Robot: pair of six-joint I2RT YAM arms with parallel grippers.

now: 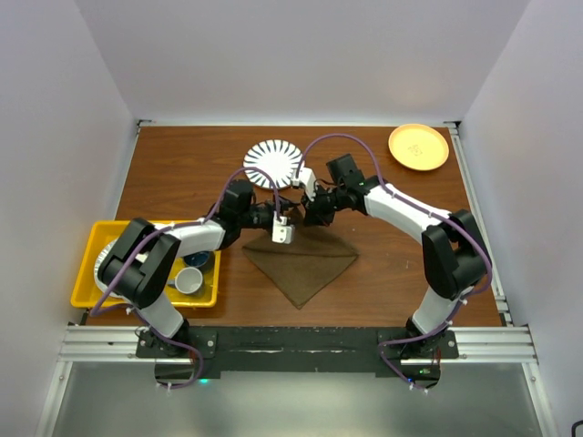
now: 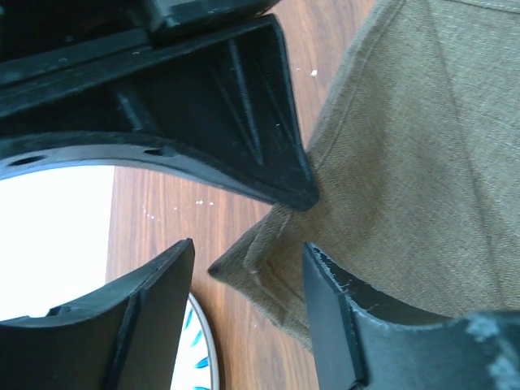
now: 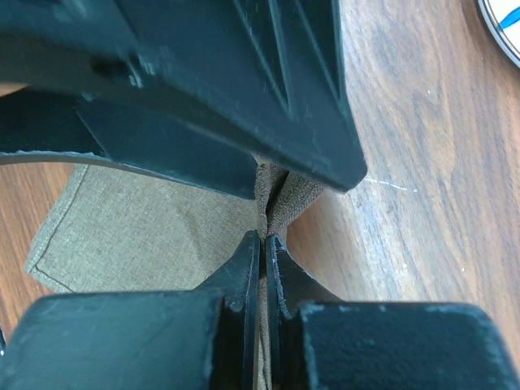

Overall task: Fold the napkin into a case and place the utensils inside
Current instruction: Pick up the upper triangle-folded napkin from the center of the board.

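The napkin (image 1: 305, 264) lies spread out as a diamond mid-tabletop (image 1: 182, 173), one point toward the arm bases. Well left of the napkin you have a yellow bin (image 1: 82, 273) with a cup (image 1: 189, 280) in it. Behind the napkin sits a striped plate (image 1: 273, 164). Your left end effector (image 2: 250, 256) is at the napkin's far corner, jaws apart, with that corner lying between them. Just to the right, your right end effector (image 3: 264, 240) is clamped tight on a raised fold of the napkin. An orange plate (image 1: 418, 147) sits far right, behind the napkin.

A robotics test cell is indicated: a wooden tabletop (image 1: 182, 173) is enclosed by plain white panels (image 1: 301, 55), and two cabled arms (image 1: 173, 238) (image 1: 401, 209) are bolted to an aluminium rail (image 1: 301, 344).
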